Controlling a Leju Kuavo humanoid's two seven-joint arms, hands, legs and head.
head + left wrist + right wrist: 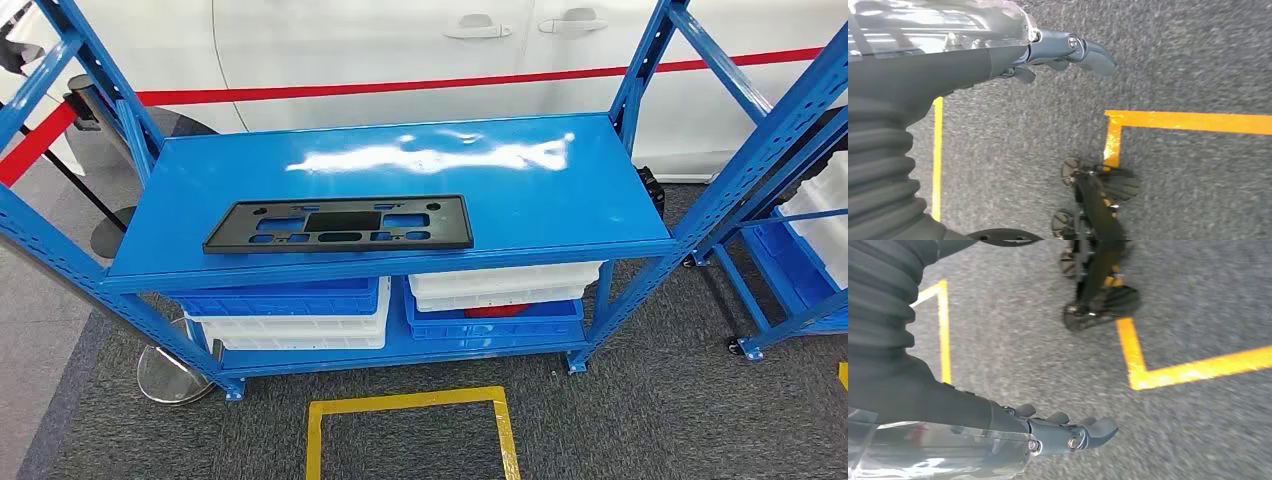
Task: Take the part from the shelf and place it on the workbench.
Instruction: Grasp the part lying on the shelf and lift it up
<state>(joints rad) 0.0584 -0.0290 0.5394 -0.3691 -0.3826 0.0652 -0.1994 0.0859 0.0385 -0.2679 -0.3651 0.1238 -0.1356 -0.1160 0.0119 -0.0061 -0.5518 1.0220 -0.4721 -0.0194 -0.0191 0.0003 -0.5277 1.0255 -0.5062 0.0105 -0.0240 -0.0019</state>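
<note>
Here we are in front of the blue shelf [620, 215], and the part [340, 224] lies flat on its top deck, toward the front-left, its long side running along the near edge and just back from it. It is a long, thin black panel with a row of cut-outs through it — looks like moulded plastic, so my guess is light, fairly stiff across its short side, and likely to flex a little along its length if lifted from one end alone. The matte finish should grip reasonably well, though the glossy painted deck under it may let it slide rather than lift when first pushed. Lying flush, it offers no easy underside, so the sensible holds are the two short ends or the near long edge, perhaps after nudging it forward until that edge overhangs; the thin bars between the cut-outs look like the weak spots and are best left alone. Both arms hang down over grey carpet [1198, 60] with yellow floor tape [1188, 121] in their wrist views. The left hand [1068, 52] holds nothing, its fingers loosely extended and a little bent; the right hand [1068, 432] is likewise empty and relaxed. Below the top deck sit blue and white bins [300, 312], clear of the job. Judging from this, the reach has not begun — a hand at each end looks the steadiest way to carry it level.
</note>
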